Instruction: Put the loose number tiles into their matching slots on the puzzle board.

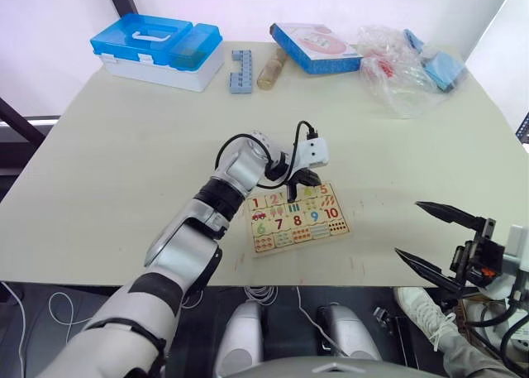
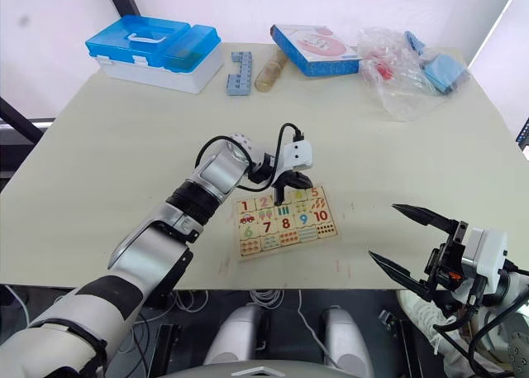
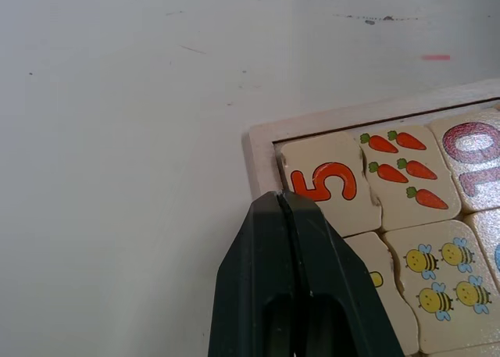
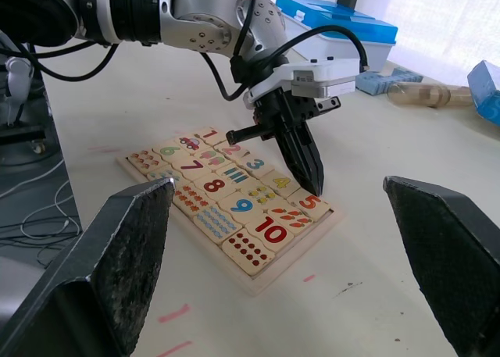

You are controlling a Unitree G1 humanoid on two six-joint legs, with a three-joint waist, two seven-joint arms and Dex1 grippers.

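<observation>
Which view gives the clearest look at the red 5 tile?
The left wrist view: the red 5 tile sits seated in the puzzle board corner, just beyond the shut left gripper. The right wrist view shows it small beside the fingertips; the eye views show it tiny.

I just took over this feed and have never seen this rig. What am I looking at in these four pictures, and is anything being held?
A humanoid robot works at a pale table. Two pictures come from its head, looking down; two from cameras on its wrists. The left gripper, fingers shut and holding nothing, presses its tip beside the 5 tile on the puzzle board. The right gripper hangs open over the table's near right part, holding nothing. At the far edge lie a blue-lidded box, a grey block strip, a blue-edged box and a plastic bag.
</observation>
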